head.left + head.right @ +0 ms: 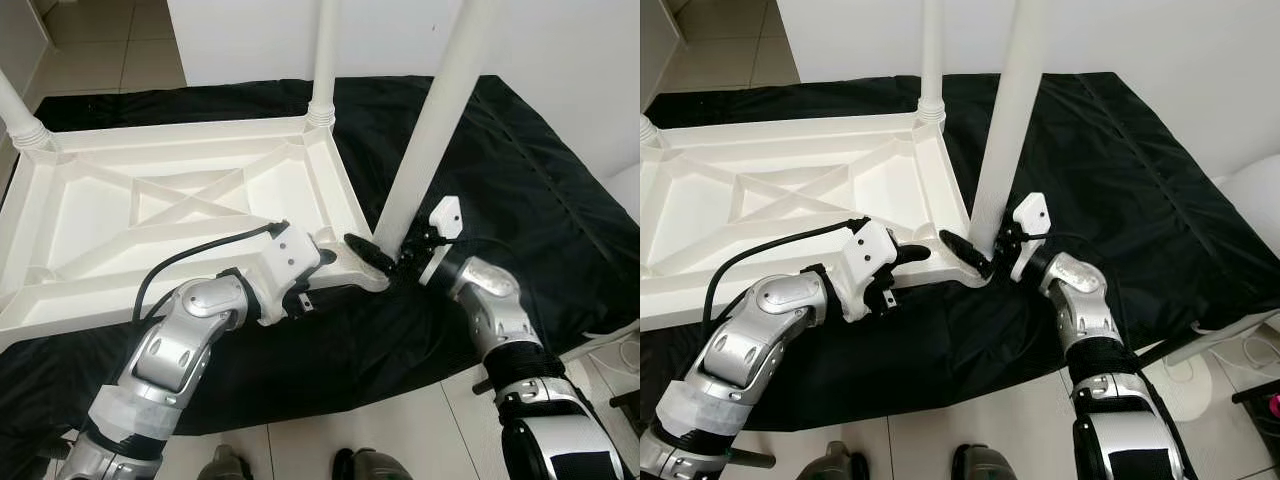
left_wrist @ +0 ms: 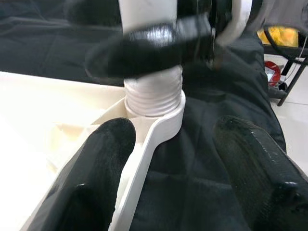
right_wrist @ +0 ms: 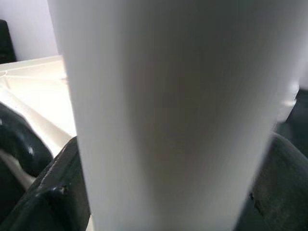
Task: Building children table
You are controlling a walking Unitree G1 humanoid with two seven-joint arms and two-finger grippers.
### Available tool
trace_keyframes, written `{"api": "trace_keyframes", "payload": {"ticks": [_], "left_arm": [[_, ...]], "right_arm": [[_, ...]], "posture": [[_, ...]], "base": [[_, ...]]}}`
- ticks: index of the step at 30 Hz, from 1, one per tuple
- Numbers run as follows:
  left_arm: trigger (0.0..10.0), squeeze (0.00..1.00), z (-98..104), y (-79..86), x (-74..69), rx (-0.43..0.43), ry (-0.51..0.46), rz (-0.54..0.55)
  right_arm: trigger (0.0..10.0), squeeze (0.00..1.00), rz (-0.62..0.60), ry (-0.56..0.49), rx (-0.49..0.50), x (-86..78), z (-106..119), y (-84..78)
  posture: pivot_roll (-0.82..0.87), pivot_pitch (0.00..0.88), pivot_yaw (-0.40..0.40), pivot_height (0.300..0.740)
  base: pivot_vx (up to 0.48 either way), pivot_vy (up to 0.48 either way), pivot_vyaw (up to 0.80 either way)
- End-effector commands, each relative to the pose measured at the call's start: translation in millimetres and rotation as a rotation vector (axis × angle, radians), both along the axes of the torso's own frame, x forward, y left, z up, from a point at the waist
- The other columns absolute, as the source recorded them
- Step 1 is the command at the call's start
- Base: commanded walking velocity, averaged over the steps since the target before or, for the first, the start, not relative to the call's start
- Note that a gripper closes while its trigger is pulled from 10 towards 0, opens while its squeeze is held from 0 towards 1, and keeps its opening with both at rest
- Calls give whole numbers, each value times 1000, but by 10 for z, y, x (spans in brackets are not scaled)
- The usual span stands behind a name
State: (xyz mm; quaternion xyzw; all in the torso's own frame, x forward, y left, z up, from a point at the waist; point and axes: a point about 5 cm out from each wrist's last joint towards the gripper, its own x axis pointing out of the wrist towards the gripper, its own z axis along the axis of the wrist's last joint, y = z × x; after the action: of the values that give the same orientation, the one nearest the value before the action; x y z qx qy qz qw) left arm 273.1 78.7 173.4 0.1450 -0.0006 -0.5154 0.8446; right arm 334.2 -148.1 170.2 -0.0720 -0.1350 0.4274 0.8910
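Both arms bent inward, low in front. Left claw (image 1: 318, 280) — fingers (image 2: 101, 163) spread apart, straddling the table corner (image 2: 159, 130). Right claw (image 1: 385, 262) — fingers (image 3: 53, 192) closed around the base of the white leg (image 1: 430, 130), wrist angled toward the left claw.

One upturned white tabletop (image 1: 150, 215), three upright white legs (image 1: 425, 130), one black sheet (image 1: 530, 180), two grippers (image 1: 385, 262).

No legible text, label, brand or number — not on any surface here.
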Motion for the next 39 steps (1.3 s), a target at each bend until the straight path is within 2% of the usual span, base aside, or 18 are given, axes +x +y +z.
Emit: {"api": "trace_keyframes", "payload": {"ticks": [1,4,5,6,9,10,13,14,18,19,26,29,32,33,35,37,39], "left_arm": [[10000,0,-18,-9,10,-8,0,16],[10000,0,-44,-25,10,-9,0,24],[10000,0,-70,-41,15,-11,0,34],[10000,0,-86,-47,30,-15,0,55],[10000,0,-91,-47,41,-21,1,72],[10000,0,-93,-28,76,-6,-13,111],[10000,0,-94,-7,114,-4,-21,153],[10000,0,-95,7,138,-2,-27,179],[10000,0,-94,16,150,-2,-30,195],[10000,0,-94,20,149,-9,-30,207],[10000,0,-96,17,132,-23,-46,232],[10000,0,-84,45,153,-32,-52,261],[10000,0,-84,45,153,-32,-52,261],[10000,0,-92,74,170,-40,-47,289],[10000,0,-92,74,170,-40,-47,289],[10000,0,-96,97,195,-47,-42,310],[10000,0,-84,138,268,-36,-46,346]], "right_arm": [[9922,0,-3,34,-20,-42,-65,2],[9922,0,-6,38,-13,-77,-63,11],[8392,0,-4,56,0,-116,-69,19],[4510,0,-4,63,8,-158,-72,25],[3961,0,-7,68,16,-197,-77,30],[0,0,-15,81,23,-242,-98,29],[0,0,-31,84,18,-282,-119,22],[2431,0,-43,88,14,-311,-130,18],[2431,0,-60,101,13,-328,-146,3],[10000,0,-90,107,13,-334,-157,-20],[10000,0,-244,141,5,-346,-194,-68],[10000,0,-378,172,16,-329,-247,-19],[10000,0,-378,172,16,-329,-247,-19],[10000,0,-531,204,73,-334,-281,85],[10000,0,-531,204,73,-334,-281,85],[10000,0,-700,219,131,-340,-304,183],[10000,0,-800,247,220,-331,-327,344]], "posture": [[-46,81,-10,740],[-49,82,-8,740],[-49,81,-8,740],[-52,84,-5,740],[-57,84,-1,740],[-60,85,3,740],[-64,85,7,740],[-64,85,7,740],[-67,85,8,740],[-69,81,10,740],[-61,70,-2,740],[-53,66,-4,740],[-53,66,-4,740],[-51,63,-2,740],[-51,63,-2,740],[-53,58,2,740],[-53,58,5,740]], "base": [[0,0,0],[0,0,0],[0,0,0],[0,0,0],[0,0,0],[0,0,0],[0,0,0],[0,0,0],[0,0,0],[0,0,0],[0,0,0],[0,0,0],[0,0,0],[0,0,0],[0,0,0],[0,0,0],[0,0,0]]}}
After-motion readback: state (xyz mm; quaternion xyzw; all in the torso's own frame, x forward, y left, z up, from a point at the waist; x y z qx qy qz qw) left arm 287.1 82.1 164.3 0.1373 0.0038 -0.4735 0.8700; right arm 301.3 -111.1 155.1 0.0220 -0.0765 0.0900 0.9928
